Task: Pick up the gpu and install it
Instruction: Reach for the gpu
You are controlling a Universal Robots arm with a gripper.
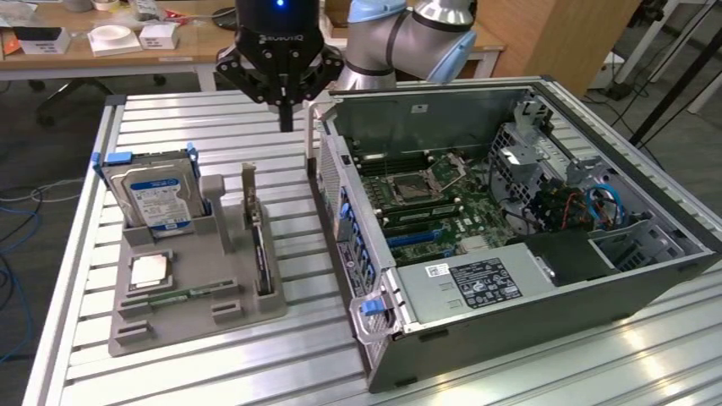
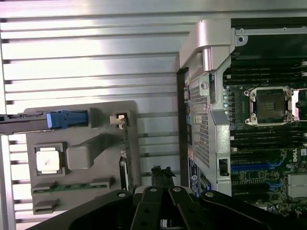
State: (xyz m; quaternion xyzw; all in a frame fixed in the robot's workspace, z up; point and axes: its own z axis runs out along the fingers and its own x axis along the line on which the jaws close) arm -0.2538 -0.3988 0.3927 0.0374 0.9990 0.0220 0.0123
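Note:
The gpu (image 1: 260, 254) is a thin dark card standing on edge in the right slot of a grey holder (image 1: 220, 254), its silvery bracket at the far end. The wrist view sees it edge-on, gpu (image 2: 125, 160) in the holder (image 2: 81, 155). My gripper (image 1: 286, 118) hangs shut and empty above the table, beyond the holder's far end, between it and the open computer case (image 1: 384, 321). The closed fingertips (image 2: 158, 173) hover over the gap between holder and case (image 2: 206, 110).
On the holder also stand a silver hard drive (image 1: 158, 199) with a blue-white label, a processor chip (image 1: 149, 271) and a green memory stick (image 1: 181, 296). The case lies open with its motherboard (image 1: 434, 199) exposed. A desk with white boxes (image 1: 113, 38) stands behind the slatted table.

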